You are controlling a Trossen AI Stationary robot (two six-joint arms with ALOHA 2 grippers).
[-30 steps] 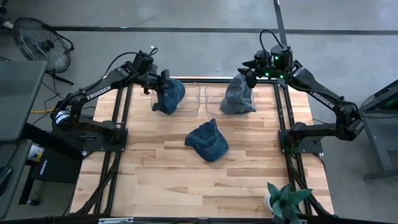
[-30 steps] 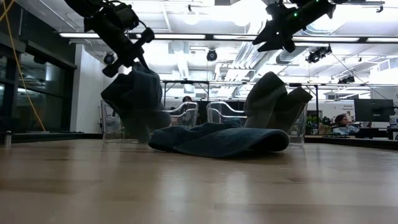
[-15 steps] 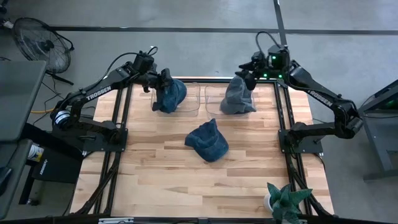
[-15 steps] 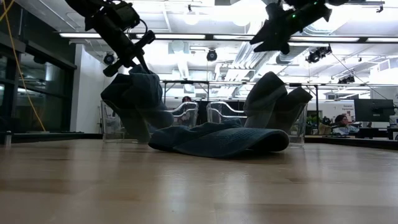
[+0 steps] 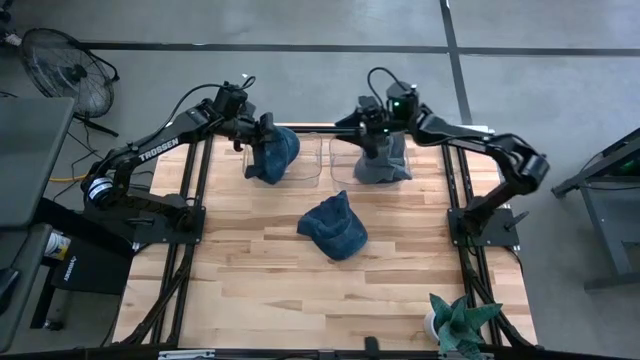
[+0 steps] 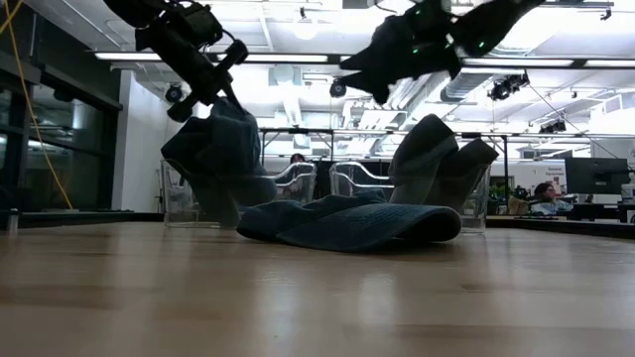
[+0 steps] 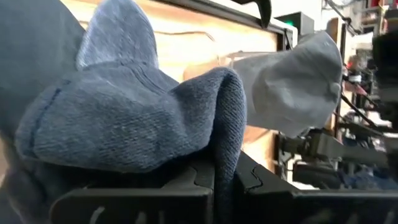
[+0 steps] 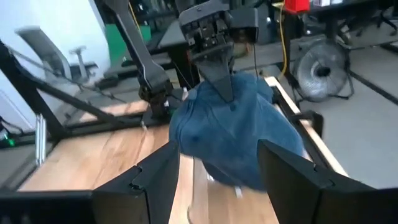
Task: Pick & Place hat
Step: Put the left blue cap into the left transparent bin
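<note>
Denim hat (image 5: 272, 152): pinched in the closed left hand (image 5: 262, 131), hanging above the left clear bin (image 5: 310, 160).
Right hand (image 5: 365, 117): fingers spread, empty, above the grey hat (image 5: 385, 160) in the right clear bin (image 5: 338, 150).
Second denim hat (image 5: 333, 227): flat on the wooden worktop (image 5: 300, 290), mid-table.

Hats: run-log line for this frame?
left gripper: shut on blue hat | right gripper: open, empty | grey hat: in bin | third hat: on table
</note>
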